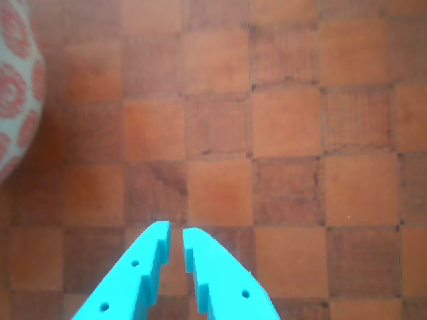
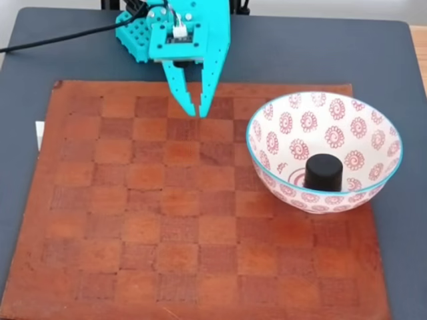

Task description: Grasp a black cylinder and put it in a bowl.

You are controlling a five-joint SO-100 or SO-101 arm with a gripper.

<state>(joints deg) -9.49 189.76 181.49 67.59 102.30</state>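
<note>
Turquoise claw (image 2: 197, 112) nearly closed, pointing boardward

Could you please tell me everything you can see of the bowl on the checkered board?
The bowl is large, round and white, ceramic by its look, with red spiral-flower motifs inside and out and a thin turquoise rim. In the fixed view it stands upright near the right edge of the checkered board, and the black cylinder stands on its bottom. The gripper hangs apart from it, over the board's far side. In the wrist view its patterned outer wall shows at the left edge.
</note>
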